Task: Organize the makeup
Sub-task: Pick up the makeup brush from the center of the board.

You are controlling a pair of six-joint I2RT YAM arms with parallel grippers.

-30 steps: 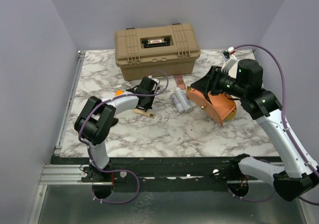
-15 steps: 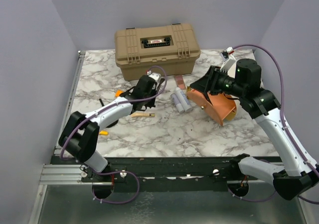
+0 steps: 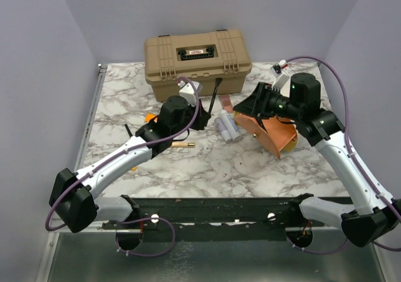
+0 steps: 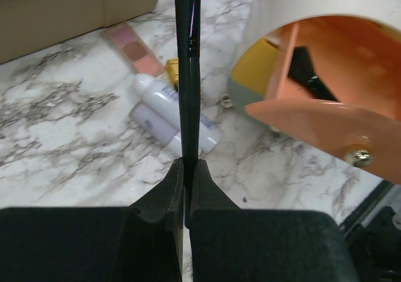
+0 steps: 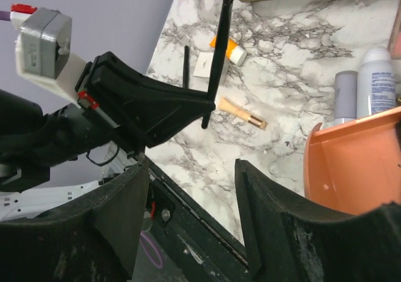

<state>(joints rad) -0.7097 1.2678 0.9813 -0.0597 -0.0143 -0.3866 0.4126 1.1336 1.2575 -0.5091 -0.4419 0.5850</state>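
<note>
Left tool [image 4: 187, 163]: shut tight on a black brush [image 4: 188, 75], which we hold clear of the tabletop [image 3: 250, 163], its far end pointing up.
Right tool [image 5: 191, 169]: fingers apart with nothing between them. It hangs in the air well above the pouch [image 3: 269, 131].
Pouch: it lies on its side, its orange mouth facing our left arm. Something dark shows inside, but we cannot make out what.
Loose near the mouth: two pale tubes [image 4: 166, 103] and a pink strip [image 4: 135, 47].
Loose further left: a tan-handled brush [image 5: 241, 111], an orange tube [image 5: 229, 49] and a second black brush [image 5: 186, 66].
Hard case [image 3: 197, 59]: shut, at the back.
Progress: early, by our judgement. One brush is in hand and most of the makeup is not yet put away.
</note>
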